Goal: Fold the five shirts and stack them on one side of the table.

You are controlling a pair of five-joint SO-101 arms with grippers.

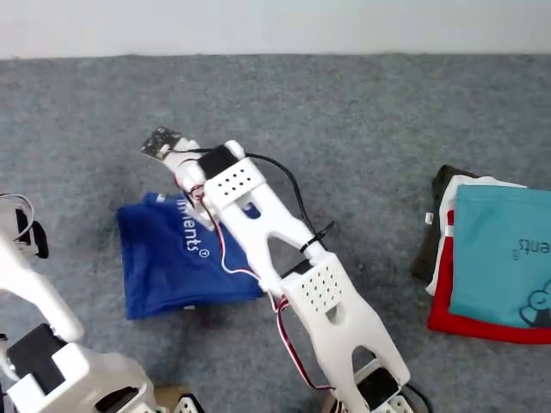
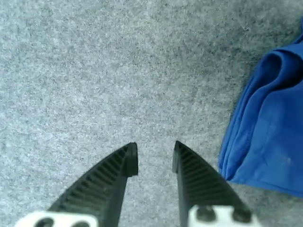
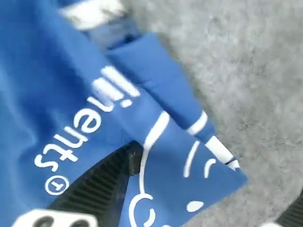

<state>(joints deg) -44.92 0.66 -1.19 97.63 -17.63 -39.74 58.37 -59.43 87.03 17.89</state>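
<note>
Straddles a printed corner of the blue shirt (image 3: pixel 71 94) with the right gripper (image 3: pixel 212 185) spread wide. Holds the left gripper (image 2: pixel 155 158) slightly parted just beside that shirt.

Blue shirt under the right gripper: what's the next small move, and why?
Probably close the right gripper on the corner of the blue shirt: its jaws stand open with the fabric between them, and the stack of shirts lies well apart.
</note>
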